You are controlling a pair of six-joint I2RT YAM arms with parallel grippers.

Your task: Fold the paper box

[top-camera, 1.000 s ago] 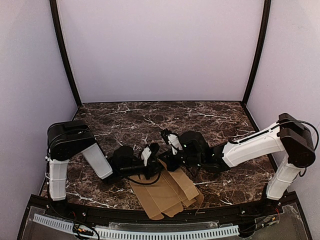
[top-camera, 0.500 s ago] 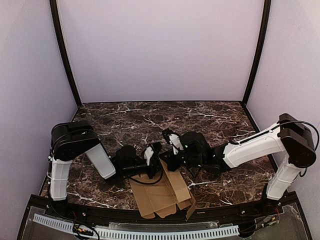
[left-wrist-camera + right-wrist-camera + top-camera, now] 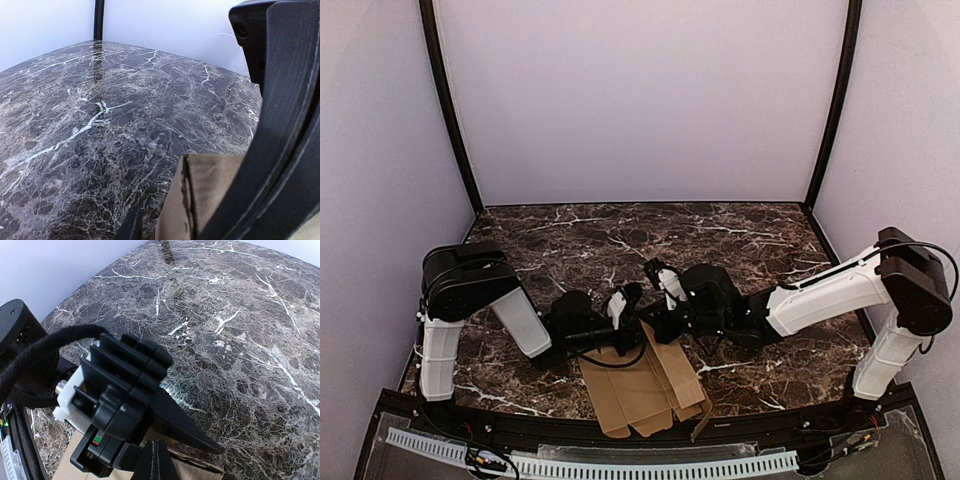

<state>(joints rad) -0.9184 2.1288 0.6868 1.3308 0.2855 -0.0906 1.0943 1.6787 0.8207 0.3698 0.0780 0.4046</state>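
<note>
Left gripper (image 3: pixel 623 318): lying low over the table, pointing right, meeting the far edge of the paper box; slightly open, with only one dark fingertip (image 3: pixel 131 230) showing in the left wrist view, just beside a cardboard corner.
Right gripper (image 3: pixel 658 308): lying low, pointing left, facing the left gripper nose to nose over the same far edge; pressed together.
Paper box (image 3: pixel 642 385): lying as a flat, creased brown sheet on the near middle of the table, reaching from the two grippers toward the near edge; right-hand strip appearing tilted up off the surface at its near end.
Box contents: sheet lying open, enclosing no space.
Cable (image 3: pixel 610 362): looping from the left gripper across the far left part of the sheet, arching in the air above it.
Obstructions: large black curved part filling the right side of the left wrist view, hiding most of the cardboard; left gripper body and cable blocking the middle of the right wrist view.
Table (image 3: pixel 740 240): dark marble-patterned top, carrying both arms.
Walls (image 3: pixel 640 100): pale lavender panels enclosing the far side and both flanks.
</note>
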